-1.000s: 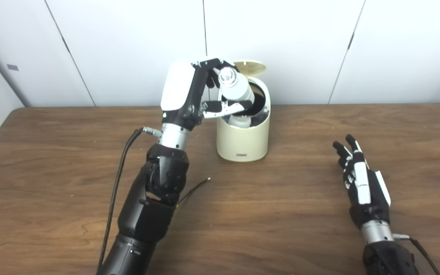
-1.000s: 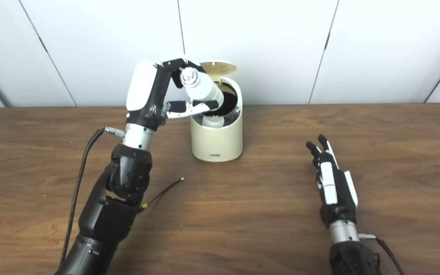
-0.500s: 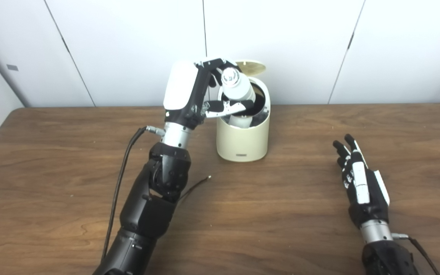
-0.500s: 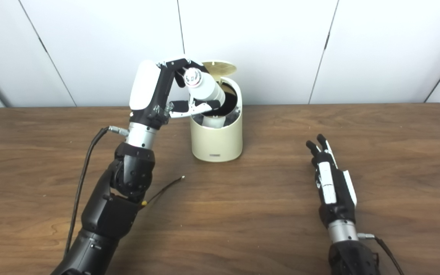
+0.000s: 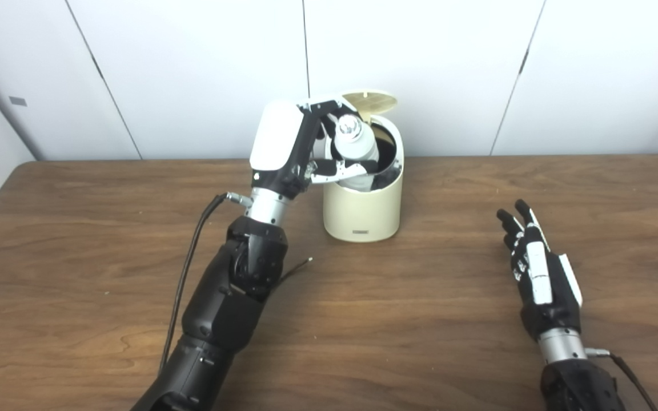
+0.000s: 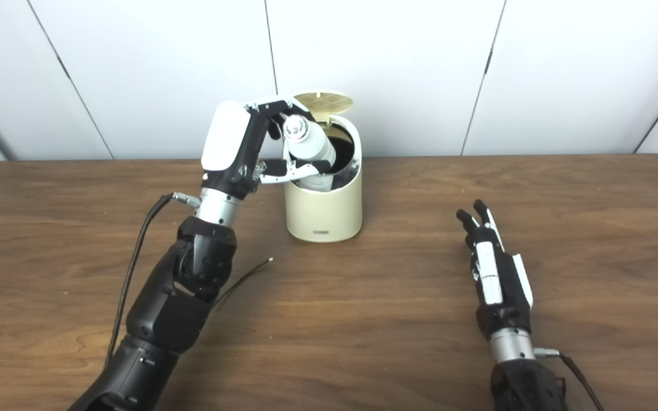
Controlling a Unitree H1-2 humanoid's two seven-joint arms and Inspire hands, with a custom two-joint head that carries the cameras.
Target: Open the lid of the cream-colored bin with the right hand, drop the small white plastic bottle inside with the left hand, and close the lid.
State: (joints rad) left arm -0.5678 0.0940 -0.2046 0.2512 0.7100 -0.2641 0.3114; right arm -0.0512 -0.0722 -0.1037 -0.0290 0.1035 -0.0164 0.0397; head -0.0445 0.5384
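we see the small white bottle (image 5: 356, 149) tilted, its lower end dipping into the mouth of the cream bin (image 5: 362, 202) and its silvery cap up toward us. our left hand (image 5: 300, 145) holds it, fingers (image 5: 324, 108) curled over the top and thumb under its side. the bin's lid (image 5: 370, 100) stands open at the back. our right hand (image 5: 537, 268) hovers well apart over the table (image 5: 420, 319), holding nothing, its fingers loosely extended
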